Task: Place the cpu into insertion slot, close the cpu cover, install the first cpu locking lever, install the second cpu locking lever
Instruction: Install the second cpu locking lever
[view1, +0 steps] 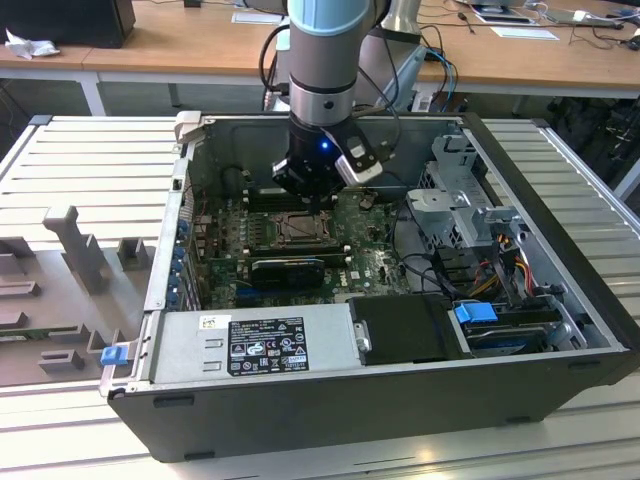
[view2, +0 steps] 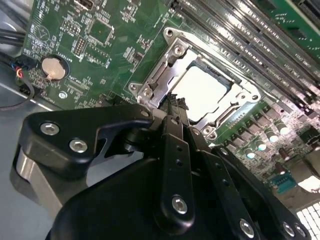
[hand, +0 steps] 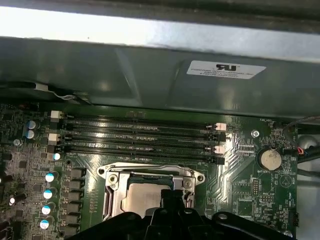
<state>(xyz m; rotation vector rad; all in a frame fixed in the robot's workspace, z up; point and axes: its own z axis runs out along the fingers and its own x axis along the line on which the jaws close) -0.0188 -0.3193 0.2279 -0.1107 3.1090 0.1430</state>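
In the exterior view, a grey slatted counter carries an open black computer case, with grey moulded fixtures lying on the exterior view's left. Inside the case the green circuit board sits toward the left half, a long black graphics card just in front of the socket, and a metal drive cage with cables on the exterior view's right. The arm comes down from above, and its end effector hangs directly over the insertion slot. In the second wrist view the cpu lies flat in the socket, its pale face showing through the window of the cpu cover, which lies down over it. The black fingers are drawn together just at the cover's edge, with nothing held between them. In the first wrist view the long black memory slots run beside the socket, and a round coin battery sits well apart from it
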